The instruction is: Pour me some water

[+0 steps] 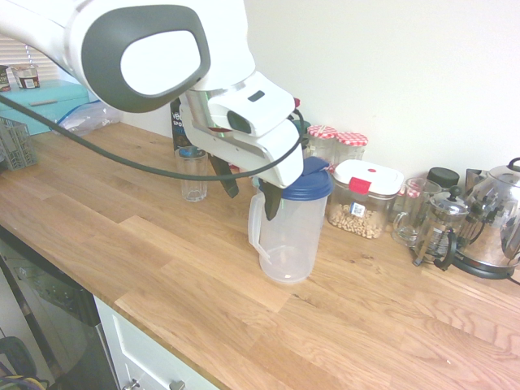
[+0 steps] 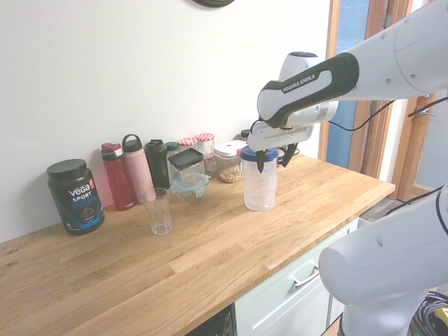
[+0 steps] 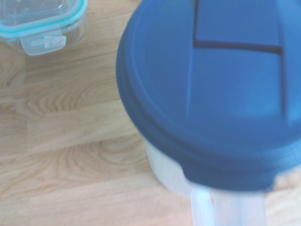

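A translucent plastic pitcher [image 1: 289, 236] with a blue lid [image 1: 314, 184] stands upright on the wooden counter [image 1: 162, 252]. A thin layer of water [image 1: 286, 266] shows faintly at its bottom. My gripper [image 1: 248, 192] hangs open at lid height, its dark fingers [image 1: 226, 180] apart on either side of the top of the pitcher's handle [image 1: 256, 223], touching nothing I can make out. From the other side the gripper [image 2: 273, 159] sits against the pitcher [image 2: 259, 187]. An empty drinking glass [image 1: 192, 174] stands to the left, also visible as the glass [image 2: 159, 212]. The wrist view shows the blue lid [image 3: 211, 94] from close above.
Along the wall stand a nut jar [image 1: 363, 200], a French press [image 1: 439, 231], a kettle [image 1: 496, 219], several bottles [image 2: 133, 171], a black tub [image 2: 75, 196] and a teal-lidded box [image 2: 189, 183]. The counter's front edge [image 1: 106, 301] drops off to cabinets.
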